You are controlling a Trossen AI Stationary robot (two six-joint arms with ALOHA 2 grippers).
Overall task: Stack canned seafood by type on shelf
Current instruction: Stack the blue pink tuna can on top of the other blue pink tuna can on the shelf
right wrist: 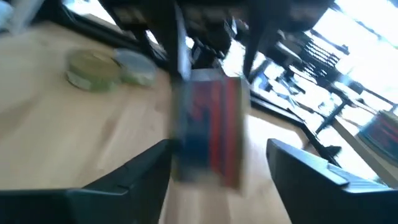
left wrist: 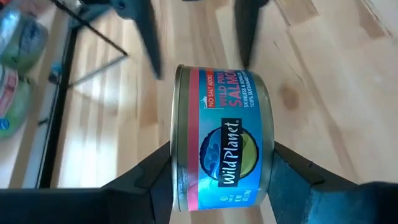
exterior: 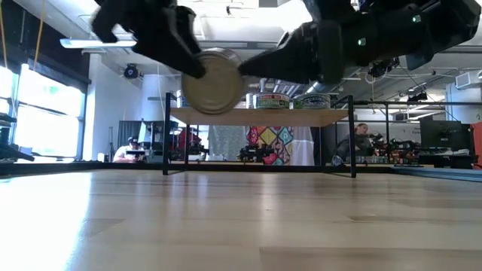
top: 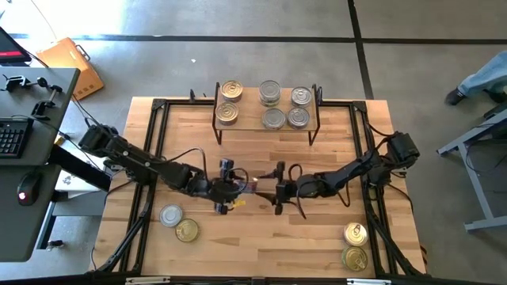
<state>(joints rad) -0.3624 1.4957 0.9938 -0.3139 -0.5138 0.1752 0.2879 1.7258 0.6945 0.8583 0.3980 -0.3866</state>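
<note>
High view: both arms meet at mid-bench. The left claw (top: 235,190) and right claw (top: 273,192) face each other; six tins are seen on the shelf (top: 250,120) at the far side.

Low view: a salmon tin (exterior: 212,81) is held on edge above the bench (exterior: 241,218).

Left wrist view: the salmon tin (left wrist: 222,146) is clamped between the left claw's fingers (left wrist: 149,180).

Right wrist view: the right claw's fingers (right wrist: 143,171) are spread, clear of the tin.
</note>
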